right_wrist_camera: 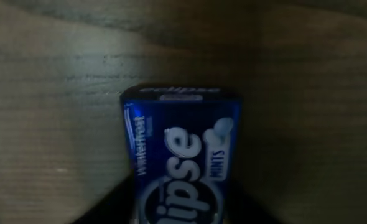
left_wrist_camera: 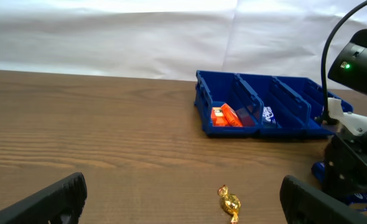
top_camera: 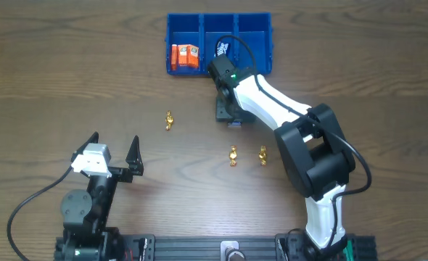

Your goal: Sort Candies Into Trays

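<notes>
Tool (top_camera: pixel 228 114) of outstretched right arm low over blue mint box (right_wrist_camera: pixel 180 155)

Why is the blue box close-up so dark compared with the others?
Right wrist view: the blue rectangular mint box sits close under the camera, the brown wooden table around it in shadow. Top view: even light, faint shadows. Left wrist view: bright white backdrop.

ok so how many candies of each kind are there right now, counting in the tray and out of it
gold wrapped candies: 3, all outside the tray
orange candies: 3, all in the tray's left compartment
blue mint boxes: 2, one in the middle compartment, one outside the tray
total: 8
</notes>
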Controlling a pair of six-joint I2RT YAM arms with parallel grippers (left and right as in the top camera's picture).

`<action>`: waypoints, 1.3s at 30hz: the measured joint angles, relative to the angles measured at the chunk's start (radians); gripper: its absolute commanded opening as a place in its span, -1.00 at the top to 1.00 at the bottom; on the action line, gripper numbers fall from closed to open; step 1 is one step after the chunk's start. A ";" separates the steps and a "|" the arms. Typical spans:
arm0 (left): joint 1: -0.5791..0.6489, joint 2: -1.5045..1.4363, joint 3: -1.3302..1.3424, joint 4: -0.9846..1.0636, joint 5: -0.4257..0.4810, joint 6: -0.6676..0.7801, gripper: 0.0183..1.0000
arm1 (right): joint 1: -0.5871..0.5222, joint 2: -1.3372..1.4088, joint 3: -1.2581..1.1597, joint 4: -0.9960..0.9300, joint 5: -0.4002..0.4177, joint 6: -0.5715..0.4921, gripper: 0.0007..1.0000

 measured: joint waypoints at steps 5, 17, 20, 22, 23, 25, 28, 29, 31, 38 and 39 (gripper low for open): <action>0.000 0.000 0.000 0.000 0.000 0.000 -1.00 | 0.000 0.000 0.004 -0.003 0.006 0.003 0.59; 0.000 0.000 0.000 0.000 0.000 0.002 -1.00 | 0.019 -0.146 0.517 -0.293 0.117 -0.039 0.64; 0.000 0.000 0.000 0.000 0.000 0.002 -1.00 | -0.002 -0.055 0.809 -0.306 0.156 -0.079 0.61; 0.000 0.000 0.000 0.000 0.000 0.002 -1.00 | -0.017 0.043 0.929 -0.257 0.175 -0.097 0.58; 0.000 0.000 0.000 0.000 0.000 0.002 -1.00 | -0.023 0.083 0.948 -0.235 0.182 -0.103 0.57; 0.000 0.000 0.000 0.000 0.000 0.002 -1.00 | -0.031 0.187 0.961 -0.193 0.189 -0.112 0.55; 0.000 0.000 0.000 0.000 0.000 0.002 -0.99 | -0.036 0.290 0.959 -0.178 0.190 -0.116 0.53; 0.000 0.000 0.000 0.000 0.000 0.002 -1.00 | -0.038 0.320 0.957 -0.174 0.190 -0.116 0.52; 0.000 0.000 0.000 0.000 0.000 0.002 -1.00 | -0.038 0.366 0.954 -0.166 0.190 -0.116 0.50; 0.000 0.000 0.000 0.000 0.000 0.002 -1.00 | -0.038 0.380 0.954 -0.162 0.190 -0.116 -0.07; 0.000 0.000 0.000 0.000 0.000 0.002 -1.00 | -0.038 0.380 0.954 -0.162 0.189 -0.123 -0.15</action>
